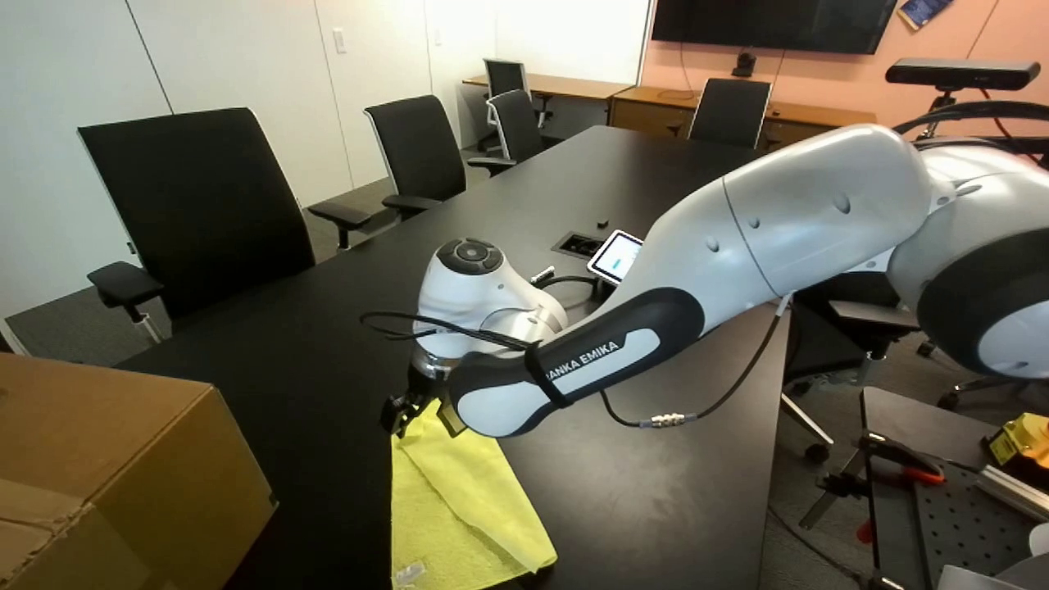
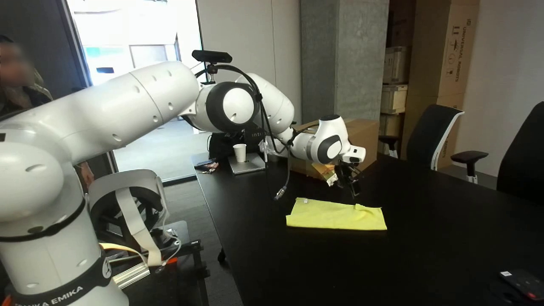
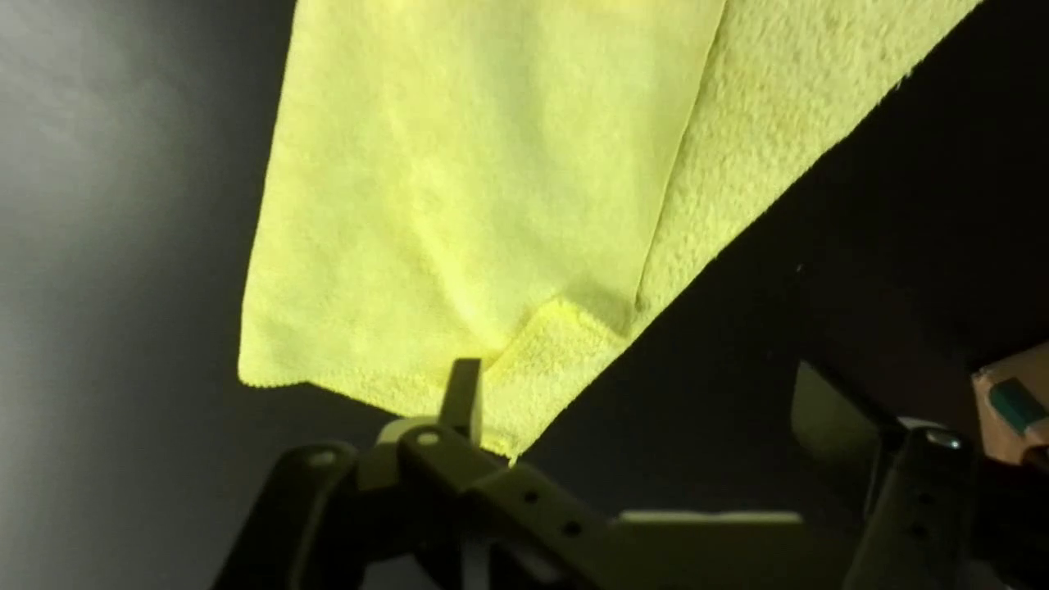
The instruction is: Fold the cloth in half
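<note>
The yellow-green cloth (image 1: 459, 508) lies on the black table and also shows in an exterior view (image 2: 335, 216) and the wrist view (image 3: 492, 188). A smooth upper layer lies folded over a fuzzy lower layer. A strip of the lower layer sticks out along one long edge. Near the gripper, a small corner is turned back. My gripper (image 3: 643, 401) is open and empty, with its fingers wide apart. In the wrist view its left finger overlaps the cloth's end; its right finger is over bare table. In an exterior view the gripper (image 2: 348, 183) appears above the table, beyond the cloth.
A brown cardboard box (image 1: 139, 475) stands beside the cloth, also seen in an exterior view (image 2: 368, 134). A tablet (image 1: 616, 256) and cables lie farther along the table. A paper cup (image 2: 240, 153) stands on a laptop (image 2: 250, 165). A remote (image 2: 525, 284) lies near. Chairs line the table.
</note>
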